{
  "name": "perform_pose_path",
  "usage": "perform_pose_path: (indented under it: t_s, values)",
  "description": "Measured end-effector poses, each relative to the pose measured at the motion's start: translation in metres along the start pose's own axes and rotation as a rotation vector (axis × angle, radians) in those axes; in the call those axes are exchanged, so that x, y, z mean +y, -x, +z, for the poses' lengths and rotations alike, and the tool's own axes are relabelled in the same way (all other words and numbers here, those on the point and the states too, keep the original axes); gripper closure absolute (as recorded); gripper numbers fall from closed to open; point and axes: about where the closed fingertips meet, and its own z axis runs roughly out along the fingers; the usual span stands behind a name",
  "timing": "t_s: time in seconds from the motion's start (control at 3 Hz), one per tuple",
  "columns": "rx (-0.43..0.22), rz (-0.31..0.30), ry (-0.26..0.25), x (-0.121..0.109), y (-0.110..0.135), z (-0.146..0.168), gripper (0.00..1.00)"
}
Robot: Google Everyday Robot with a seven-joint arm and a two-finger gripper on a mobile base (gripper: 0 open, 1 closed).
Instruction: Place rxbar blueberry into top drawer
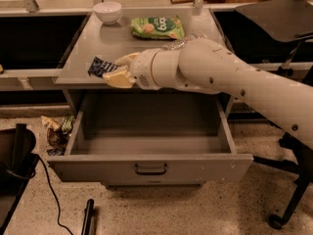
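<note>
Blue rxbar blueberry (99,66) in gripper (119,71) over cabinet front (78,80); green bag (157,27) behind.

Countertop (93,45): bowl (107,11), snack bag (157,27) (gripper (117,70) above front)

We see the top drawer (195,166) in smooth, matt grey metal, with a dark bar handle (150,169). Just above it, the worktop (146,48) has the same dull grey finish. Over the drawer's back left corner the end effector (115,70), with smooth cream plastic fingers (118,80), clasps the rxbar blueberry (100,66) by its glossy dark blue wrapper. Behind the drawer lie a shiny green snack bag (157,27) and a glazed white bowl (107,11).
</note>
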Motion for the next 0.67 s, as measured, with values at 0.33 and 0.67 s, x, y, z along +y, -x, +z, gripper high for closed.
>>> perform_pose_path:
  t_s: [0.33,0.67]
  values:
    - [0.000,0.000,0.000,0.000,0.000,0.000,1.00]
    - [0.029,-0.007,0.014,0.014,-0.033,0.000,1.00]
